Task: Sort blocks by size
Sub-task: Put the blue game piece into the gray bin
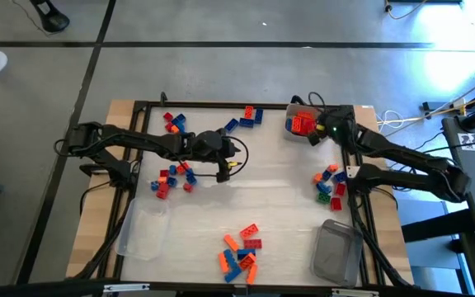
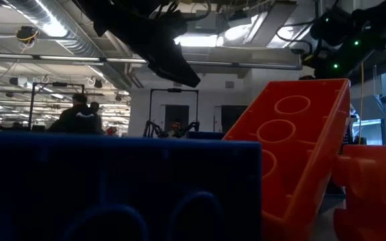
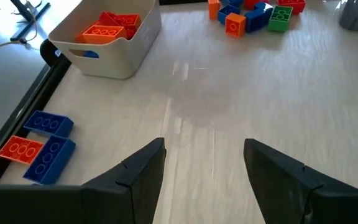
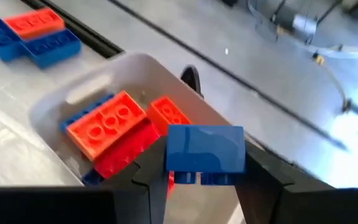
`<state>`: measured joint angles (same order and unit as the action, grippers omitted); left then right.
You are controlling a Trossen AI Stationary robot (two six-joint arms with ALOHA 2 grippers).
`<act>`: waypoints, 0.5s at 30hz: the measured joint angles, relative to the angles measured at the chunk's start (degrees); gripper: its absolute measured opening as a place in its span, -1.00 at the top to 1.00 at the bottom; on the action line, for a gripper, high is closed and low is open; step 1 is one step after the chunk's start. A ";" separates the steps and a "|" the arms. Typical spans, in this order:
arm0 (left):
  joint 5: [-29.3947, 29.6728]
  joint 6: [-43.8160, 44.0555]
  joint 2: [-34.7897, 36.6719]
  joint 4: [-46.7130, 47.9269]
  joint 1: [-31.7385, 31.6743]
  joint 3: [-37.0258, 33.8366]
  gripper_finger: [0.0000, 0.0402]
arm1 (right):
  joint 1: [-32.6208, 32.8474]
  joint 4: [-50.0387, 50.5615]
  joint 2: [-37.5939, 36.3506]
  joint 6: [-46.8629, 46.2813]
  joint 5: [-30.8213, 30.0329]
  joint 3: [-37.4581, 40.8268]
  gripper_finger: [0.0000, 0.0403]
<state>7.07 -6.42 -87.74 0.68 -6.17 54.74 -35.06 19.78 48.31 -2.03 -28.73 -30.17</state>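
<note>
Blocks are shown scattered over the table (image 1: 270,194) in several clusters: a near-edge cluster (image 1: 240,250), a cluster by the left arm (image 1: 171,176), two small groups at the far edge (image 1: 174,122) (image 1: 247,117), and a cluster on the right side (image 1: 330,182). A white tub (image 4: 135,68) at the far right corner already holds large red and orange blocks (image 4: 107,124). The right gripper (image 4: 201,163) is depicted directly above this tub, its fingers clamped on a large blue block (image 4: 205,149); the block's short side is seen running across the gap between the fingers. The tub lies straight below the held block, so release into it is judged the coming move, and the right arm is plainly the nearer one. The left gripper (image 3: 204,171) is shown over bare table near mid-left, its fingers apart and empty. Two clear tubs (image 1: 143,231) (image 1: 338,250) stand at the near corners.
</note>
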 joint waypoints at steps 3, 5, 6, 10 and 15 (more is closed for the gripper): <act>0.00 0.00 0.00 0.01 0.00 0.00 -0.03 | -3.60 1.76 0.86 -0.84 3.89 0.00 0.27; 0.00 0.01 0.00 0.01 0.00 0.00 -0.03 | -5.48 2.37 2.01 -0.92 5.97 0.00 0.27; 0.00 0.00 0.00 -0.01 0.00 0.00 -0.03 | -6.30 2.48 2.87 -1.00 6.54 0.00 0.27; 0.00 0.00 0.00 0.01 0.00 0.00 -0.03 | -8.78 2.99 6.96 -1.65 7.41 0.00 0.27; 0.00 0.01 0.00 0.42 0.00 0.00 -0.03 | -9.71 2.97 10.59 -1.85 7.41 0.00 0.27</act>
<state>7.07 -6.40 -87.74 1.10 -6.17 54.74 -44.77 22.74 58.89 -3.88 -21.32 -30.17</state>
